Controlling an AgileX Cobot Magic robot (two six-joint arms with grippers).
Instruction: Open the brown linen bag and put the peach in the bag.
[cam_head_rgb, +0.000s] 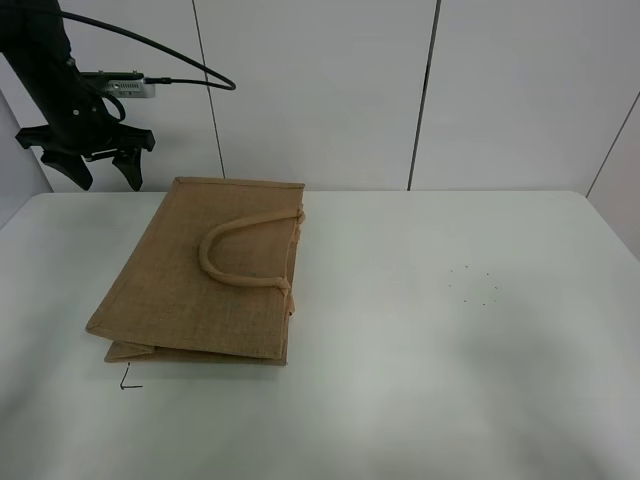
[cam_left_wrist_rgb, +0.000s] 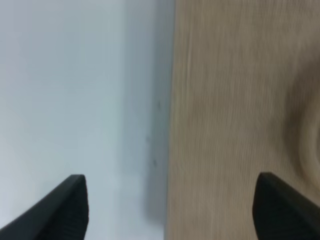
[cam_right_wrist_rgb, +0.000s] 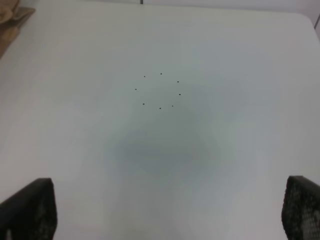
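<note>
The brown linen bag (cam_head_rgb: 205, 275) lay flat on its side on the white table (cam_head_rgb: 450, 380), toward the left of the exterior view, its mouth and gusset folded shut and one rolled handle (cam_head_rgb: 240, 255) arching loosely across its upper face. No peach showed in any view, so where it sat could not be told. The left pincer (cam_head_rgb: 103, 168) hung in the air above the bag's left edge, its jaws spread wide with nothing between them; in its wrist view the bag's edge (cam_left_wrist_rgb: 235, 100) ran below the open gap. The right pincer (cam_right_wrist_rgb: 165, 215) also stood wide apart and empty over bare table marked with a ring of small dots (cam_right_wrist_rgb: 159, 90). The coarse woven cloth looked stiff enough to keep a crease but soft enough to buckle, light, and rough rather than slippery, so it would probably drag instead of lifting cleanly. The thick handle looked like the surest hold, standing proud of the cloth; the flat panel offered little to pinch.
</note>
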